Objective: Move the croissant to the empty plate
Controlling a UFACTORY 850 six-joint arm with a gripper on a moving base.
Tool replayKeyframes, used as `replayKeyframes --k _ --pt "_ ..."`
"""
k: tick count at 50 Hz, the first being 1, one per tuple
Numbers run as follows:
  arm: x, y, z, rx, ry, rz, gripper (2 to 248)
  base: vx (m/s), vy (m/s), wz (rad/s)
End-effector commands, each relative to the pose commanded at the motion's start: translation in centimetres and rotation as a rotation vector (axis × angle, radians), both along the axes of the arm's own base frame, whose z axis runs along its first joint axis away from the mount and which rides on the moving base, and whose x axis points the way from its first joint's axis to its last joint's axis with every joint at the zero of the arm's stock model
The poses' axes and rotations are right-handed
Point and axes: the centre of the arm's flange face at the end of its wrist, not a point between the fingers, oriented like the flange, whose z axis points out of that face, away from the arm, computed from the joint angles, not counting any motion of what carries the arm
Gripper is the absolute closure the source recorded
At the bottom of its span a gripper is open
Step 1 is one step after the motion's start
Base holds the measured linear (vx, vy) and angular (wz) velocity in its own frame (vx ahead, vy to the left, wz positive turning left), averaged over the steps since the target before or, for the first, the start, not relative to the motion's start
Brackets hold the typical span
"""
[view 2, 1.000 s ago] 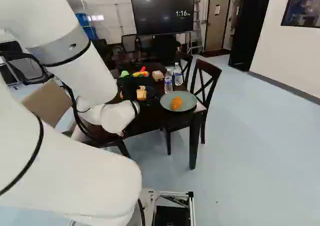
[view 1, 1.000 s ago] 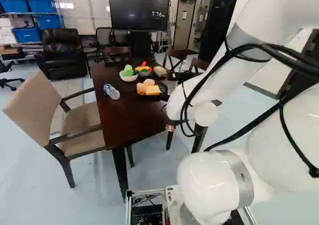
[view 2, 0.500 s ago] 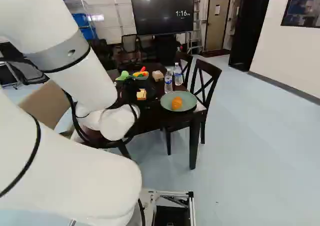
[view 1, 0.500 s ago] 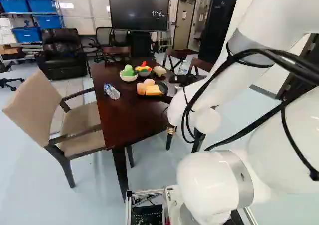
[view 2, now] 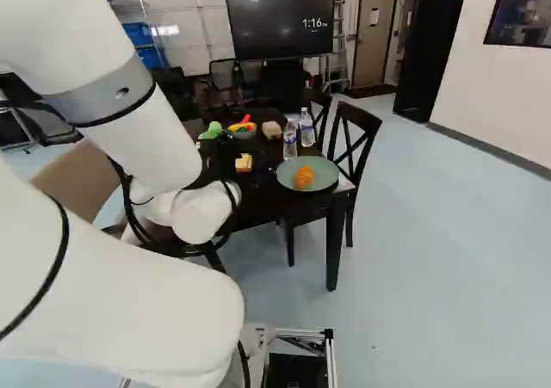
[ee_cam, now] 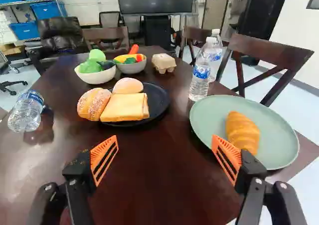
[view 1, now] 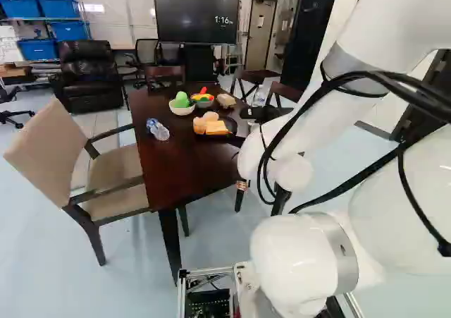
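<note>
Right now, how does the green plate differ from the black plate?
The green plate holds only the croissant; the black plate holds square bread and two rolls. The green plate sits close to the table's edge, while the black plate sits nearer the middle. Both are round and carry food.

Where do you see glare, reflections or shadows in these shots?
Wrist view: the dark tabletop has a soft sheen, with a dark patch, shadow or reflection, beside the lying bottle; left base view: a bright light patch on the back wall; right base view: the white arm looks nearly washed out.
</note>
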Motion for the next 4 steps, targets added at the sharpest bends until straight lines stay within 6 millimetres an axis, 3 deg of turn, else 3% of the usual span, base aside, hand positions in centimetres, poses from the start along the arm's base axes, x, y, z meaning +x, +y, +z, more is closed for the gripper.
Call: replayKeyframes --k 4 --pt "0.0 0.0 0.0 0.0 0.0 0.0 3 0.0 0.0 0.0"
